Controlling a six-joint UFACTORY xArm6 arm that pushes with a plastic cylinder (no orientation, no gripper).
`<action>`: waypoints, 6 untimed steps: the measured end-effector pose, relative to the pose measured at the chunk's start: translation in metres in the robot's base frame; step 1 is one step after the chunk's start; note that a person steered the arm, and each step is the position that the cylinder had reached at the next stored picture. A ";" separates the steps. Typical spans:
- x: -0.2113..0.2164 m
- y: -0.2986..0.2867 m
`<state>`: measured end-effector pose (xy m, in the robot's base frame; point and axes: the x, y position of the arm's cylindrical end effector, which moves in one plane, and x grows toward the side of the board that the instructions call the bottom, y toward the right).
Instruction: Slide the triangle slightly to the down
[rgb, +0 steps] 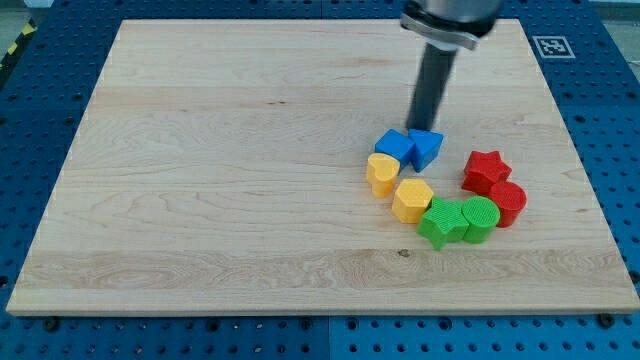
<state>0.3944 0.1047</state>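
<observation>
A blue triangle block (426, 148) lies right of the board's middle, touching a blue cube (394, 146) on its left. My tip (424, 128) stands at the triangle's top edge, touching or nearly touching it. Below the blue pair lie a yellow heart block (381, 173) and a yellow hexagon block (411, 199).
A green star block (441, 221) and a green round block (479, 218) sit at the bottom of the cluster. A red star block (486, 170) and a red round block (507, 202) lie to the right. The wooden board (200, 170) has an edge all round.
</observation>
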 end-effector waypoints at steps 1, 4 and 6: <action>0.006 -0.013; 0.024 -0.003; -0.035 -0.068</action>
